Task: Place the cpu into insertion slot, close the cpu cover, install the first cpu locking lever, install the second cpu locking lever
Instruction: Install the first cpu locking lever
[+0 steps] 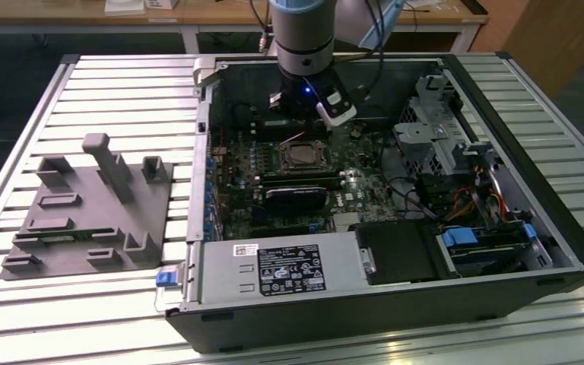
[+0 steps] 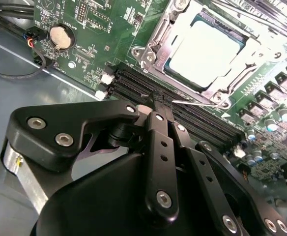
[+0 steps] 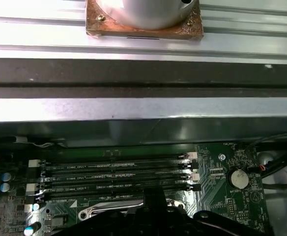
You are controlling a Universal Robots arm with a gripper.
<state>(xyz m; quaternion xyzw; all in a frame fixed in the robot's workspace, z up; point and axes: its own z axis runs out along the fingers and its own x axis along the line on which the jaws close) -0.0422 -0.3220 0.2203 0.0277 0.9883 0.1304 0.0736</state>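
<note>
The slatted metal surface point(image 1: 119, 99) carries an open computer case point(image 1: 373, 319), and I hang over its green motherboard point(image 2: 94, 19). A grey moulded fixture point(image 1: 89, 205) sits on the surface at the exterior view's left, well apart from the work.

My end effector point(image 2: 158, 101) is clenched, its two fingers pressed together above the black memory slots point(image 3: 114, 172), just beside the insertion slot point(image 1: 300, 157).

In the second wrist view the cpu cover point(image 2: 156, 46) lies flat over the slot. The cpu point(image 2: 205, 49) is seated inside, its pale metal top showing through the cover's square window. I judge the first two steps done: chip placed, cover closed.

A thin metal locking lever point(image 2: 195, 103) slants up and away from the side of the cover nearest my fingertips, and one end of it meets them. I am not pinching it, at most touching it, and it is not hooked under its catch. So I take the lever work to be in hand and not finished. I cannot make out how the second lever stands.
</note>
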